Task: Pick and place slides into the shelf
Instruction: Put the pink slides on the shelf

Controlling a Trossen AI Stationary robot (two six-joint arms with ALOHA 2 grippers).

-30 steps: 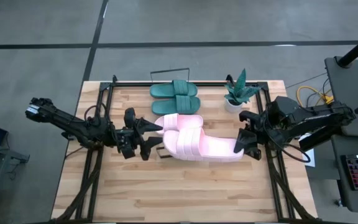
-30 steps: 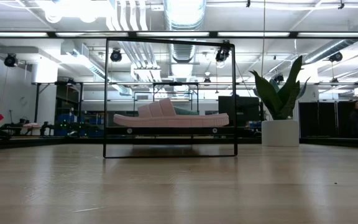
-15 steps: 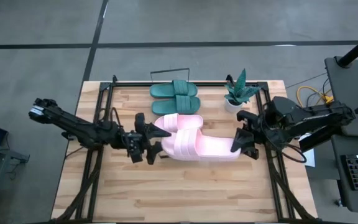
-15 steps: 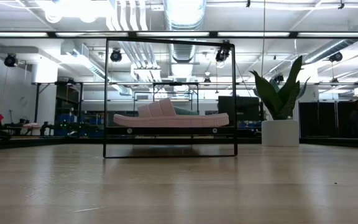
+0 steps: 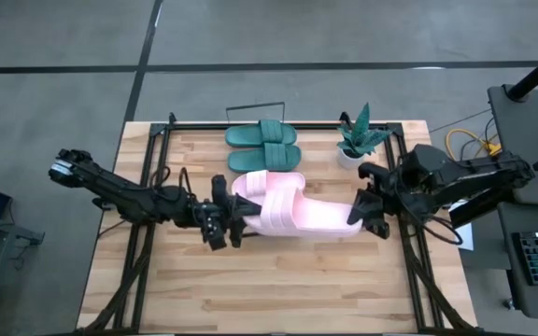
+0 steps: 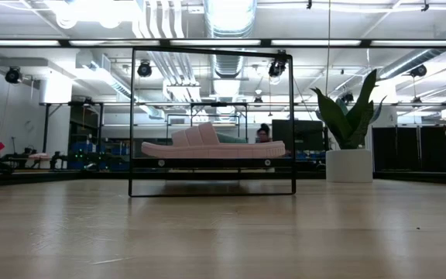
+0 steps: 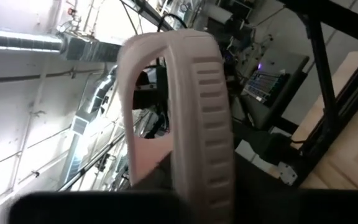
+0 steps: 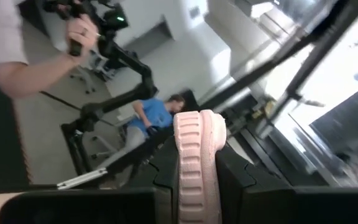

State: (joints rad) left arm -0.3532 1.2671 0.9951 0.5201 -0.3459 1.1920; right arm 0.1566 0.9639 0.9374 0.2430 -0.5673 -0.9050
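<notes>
One light pink slide (image 5: 302, 217) lies lengthwise between my two grippers at mid-table. My left gripper (image 5: 234, 222) is shut at its strap end and my right gripper (image 5: 357, 213) is shut at its heel end. A second pink slide (image 5: 267, 182) lies just beyond it. Farther back, two teal slides (image 5: 262, 136) sit side by side by the shelf's black wire rail (image 5: 255, 106). The low view shows a pink slide (image 6: 207, 146) side-on inside the wire frame (image 6: 132, 116), with no gripper in sight. My left gripper holds the pink slide at its toe end, close to the strap (image 7: 135, 93), coming level from the table's left. The ribbed sole edge (image 7: 207, 124) runs up from between the fingers, which are too dark to make out. Lifted or resting, I cannot tell. My right gripper pinches the heel end's ribbed sole edge (image 8: 196, 155) between its two fingers (image 8: 235, 180), one on each flat face. It comes level from the table's right, along the slide's length. Lifted or resting, I cannot tell.
A teal potted plant (image 5: 361, 138) in a white pot stands at the far right of the table, close to my right arm. Black frame rails run along the table's left and right sides. Bare wooden tabletop (image 5: 278, 289) lies toward the near edge. People show in the room beyond.
My left gripper has moved toward the table's right, up to the pink slide's toe end, and has shut there; a second ago its fingers stood spread, short of the slide. My right gripper has kept its hold on the heel.
</notes>
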